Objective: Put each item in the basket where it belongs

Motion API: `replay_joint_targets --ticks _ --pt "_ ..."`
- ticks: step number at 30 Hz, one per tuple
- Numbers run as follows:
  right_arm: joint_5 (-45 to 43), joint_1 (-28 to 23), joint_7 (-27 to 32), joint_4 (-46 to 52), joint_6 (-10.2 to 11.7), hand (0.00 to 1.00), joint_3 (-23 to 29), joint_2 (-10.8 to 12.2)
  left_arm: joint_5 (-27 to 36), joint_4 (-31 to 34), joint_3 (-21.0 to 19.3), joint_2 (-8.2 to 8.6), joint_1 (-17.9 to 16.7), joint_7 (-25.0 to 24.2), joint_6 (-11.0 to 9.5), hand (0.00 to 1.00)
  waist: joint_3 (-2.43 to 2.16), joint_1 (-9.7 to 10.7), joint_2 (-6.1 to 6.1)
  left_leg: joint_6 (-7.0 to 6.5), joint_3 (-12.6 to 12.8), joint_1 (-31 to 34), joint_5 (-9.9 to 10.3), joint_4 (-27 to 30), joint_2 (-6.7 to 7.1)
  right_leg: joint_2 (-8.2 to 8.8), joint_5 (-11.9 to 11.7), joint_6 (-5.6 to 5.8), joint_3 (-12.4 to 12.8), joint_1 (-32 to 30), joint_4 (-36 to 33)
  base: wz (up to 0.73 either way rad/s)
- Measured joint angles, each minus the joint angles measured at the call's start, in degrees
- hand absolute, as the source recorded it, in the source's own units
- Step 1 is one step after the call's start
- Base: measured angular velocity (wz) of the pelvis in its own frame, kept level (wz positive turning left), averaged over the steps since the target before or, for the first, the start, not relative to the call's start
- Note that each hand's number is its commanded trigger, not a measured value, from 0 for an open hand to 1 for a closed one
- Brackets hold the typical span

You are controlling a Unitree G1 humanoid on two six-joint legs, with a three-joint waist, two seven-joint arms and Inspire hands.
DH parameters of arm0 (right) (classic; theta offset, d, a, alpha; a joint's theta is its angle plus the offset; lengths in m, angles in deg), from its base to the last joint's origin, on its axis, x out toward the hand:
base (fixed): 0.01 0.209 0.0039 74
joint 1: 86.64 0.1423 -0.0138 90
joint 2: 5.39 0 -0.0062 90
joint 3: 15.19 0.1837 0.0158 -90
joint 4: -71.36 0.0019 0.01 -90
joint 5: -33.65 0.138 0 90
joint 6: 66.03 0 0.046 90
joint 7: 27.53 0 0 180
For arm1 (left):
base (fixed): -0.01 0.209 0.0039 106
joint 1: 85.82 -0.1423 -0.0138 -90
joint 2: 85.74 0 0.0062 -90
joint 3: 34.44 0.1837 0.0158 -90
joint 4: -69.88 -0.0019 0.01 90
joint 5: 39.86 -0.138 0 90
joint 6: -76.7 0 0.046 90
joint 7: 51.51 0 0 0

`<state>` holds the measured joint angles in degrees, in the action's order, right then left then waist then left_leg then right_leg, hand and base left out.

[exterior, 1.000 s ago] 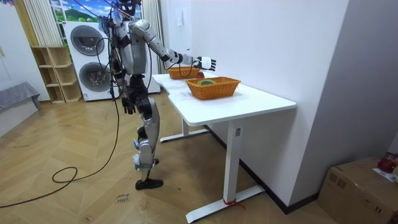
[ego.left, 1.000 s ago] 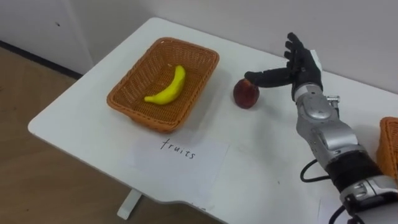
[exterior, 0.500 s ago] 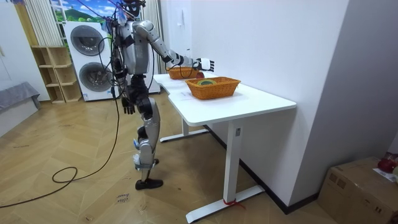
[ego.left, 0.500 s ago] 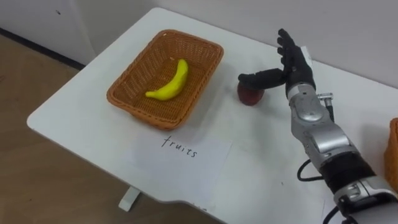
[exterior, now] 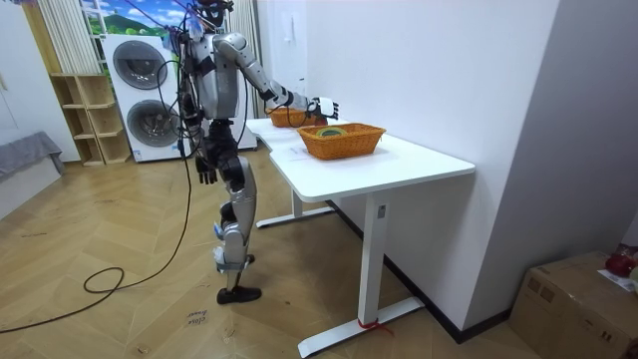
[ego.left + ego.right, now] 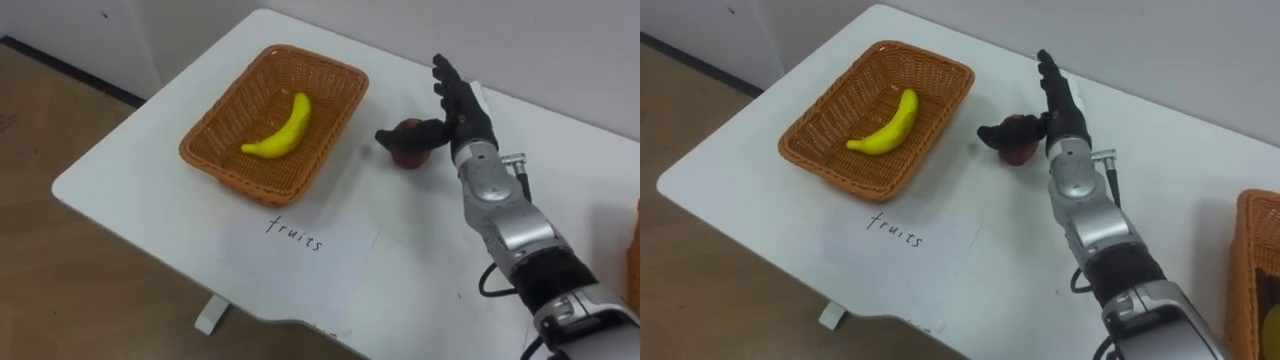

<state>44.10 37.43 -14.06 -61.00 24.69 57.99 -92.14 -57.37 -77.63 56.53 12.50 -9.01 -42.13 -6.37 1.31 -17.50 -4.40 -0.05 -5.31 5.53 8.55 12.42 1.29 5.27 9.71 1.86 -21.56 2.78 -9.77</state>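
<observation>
Red fruit (image 6: 408, 155): the thumb of the right hand (image 6: 462, 100) is crossing its front and hiding its middle.
Second basket (image 6: 1238, 250): the picture's right edge is cutting it off, leaving one wall in sight. A yellowish item (image 6: 1272, 325) inside is being clipped too, so it cannot be identified.
Room view: the fruits basket (image 5: 287, 117) is sitting half hidden behind the nearer one, its contents too small to tell.
Left hand (image 5: 204, 172): hanging at the hip, too small to read.
</observation>
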Motion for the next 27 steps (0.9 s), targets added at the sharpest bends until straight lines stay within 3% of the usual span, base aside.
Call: replay_joint_targets --ticks 10,19,27 --pt "-0.02 0.0 -2.23 -0.8 0.01 0.0 0.01 0.15 0.03 -0.14 1.18 0.0 0.38 -1.08 0.03 0.0 0.0 -0.03 -0.04 -0.12 0.03 0.92 -0.11 0.68 0.14 0.28 0.0 0.0 -0.65 -0.86 -0.03 0.02" --pt "-1.66 0.01 -3.74 -2.02 0.0 0.0 0.05 0.22 0.01 -0.22 1.96 -0.01 1.0 -1.18 0.05 0.0 0.4 0.09 0.16 -0.39 0.28 2.23 -0.3 0.93 0.34 0.66 -0.01 0.09 -1.45 -1.84 -0.26 0.01" --pt "-1.97 0.01 -3.74 -2.02 0.0 0.0 0.08 0.15 0.0 -0.31 2.5 0.0 1.62 -1.17 0.06 0.0 0.4 0.07 0.17 -0.4 0.28 2.77 -0.3 1.0 0.32 0.67 -0.01 0.09 -1.97 -2.18 -0.23 0.01"
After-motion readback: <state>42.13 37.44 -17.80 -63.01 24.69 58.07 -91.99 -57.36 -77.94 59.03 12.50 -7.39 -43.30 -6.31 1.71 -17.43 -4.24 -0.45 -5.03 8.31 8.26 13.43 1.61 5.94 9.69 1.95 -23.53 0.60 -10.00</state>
